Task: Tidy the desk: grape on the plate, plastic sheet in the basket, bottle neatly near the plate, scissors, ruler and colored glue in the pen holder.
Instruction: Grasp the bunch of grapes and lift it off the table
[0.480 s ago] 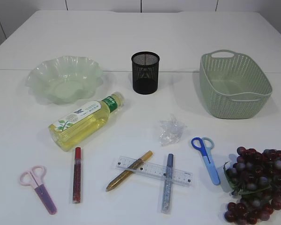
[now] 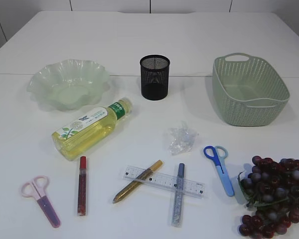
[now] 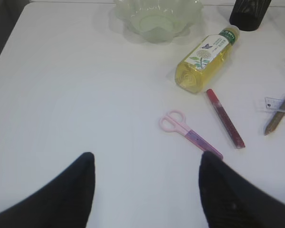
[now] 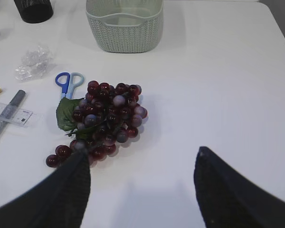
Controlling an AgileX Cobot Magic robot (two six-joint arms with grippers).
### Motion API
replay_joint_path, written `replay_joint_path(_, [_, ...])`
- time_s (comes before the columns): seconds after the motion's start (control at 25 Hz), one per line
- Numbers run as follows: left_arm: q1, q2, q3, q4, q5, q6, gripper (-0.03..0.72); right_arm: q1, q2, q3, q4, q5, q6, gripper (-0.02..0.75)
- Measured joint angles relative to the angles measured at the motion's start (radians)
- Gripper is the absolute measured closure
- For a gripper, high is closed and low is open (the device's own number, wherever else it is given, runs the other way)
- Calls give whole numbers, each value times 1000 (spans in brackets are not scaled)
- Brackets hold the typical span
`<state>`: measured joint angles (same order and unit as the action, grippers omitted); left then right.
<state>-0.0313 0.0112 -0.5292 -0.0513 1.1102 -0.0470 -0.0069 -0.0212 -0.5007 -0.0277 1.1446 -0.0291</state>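
Both claws are standing with their jaws spread wide and nothing between them: the left gripper (image 3: 145, 190) is hanging above bare white table (image 3: 61, 95) short of the pink-handled scissors (image 3: 187, 133), and the right gripper (image 4: 142, 190) is hovering just short of the dark red bunch of plastic grapes (image 4: 104, 121). Neither arm is showing in the exterior view.

Nothing on the desk has shifted since half a second ago; every item is sitting where it was, so by my reckoning the tidying is not yet begun and all the placements are still waiting.

The pale green ruffled plate (image 2: 69, 82), the black mesh pen holder (image 2: 154, 76) and the sage woven plastic basket (image 2: 249, 89) are standing empty along the back. The clear bottle of yellow liquid (image 2: 89, 128) is lying on its side just in front of the plate, its long axis slanting with the green cap pointing back and right towards the pen holder. The crumpled clear plastic sheet (image 2: 181, 138) is lying mid-table. The transparent ruler (image 2: 163, 181) is lying nearly crosswise, with the gold glue pen (image 2: 138, 180) and silver glue pen (image 2: 178, 194) crossing it; the red glue pen (image 2: 81, 185) is pointing straight away. The blue-handled scissors (image 2: 219, 162) are lying handles away, just beside the grapes.
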Motion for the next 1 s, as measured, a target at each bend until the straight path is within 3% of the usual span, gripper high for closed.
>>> replay_joint_path(1.0, [0,0,0,0,0,0,190,0,0,0,0,0,-2,207])
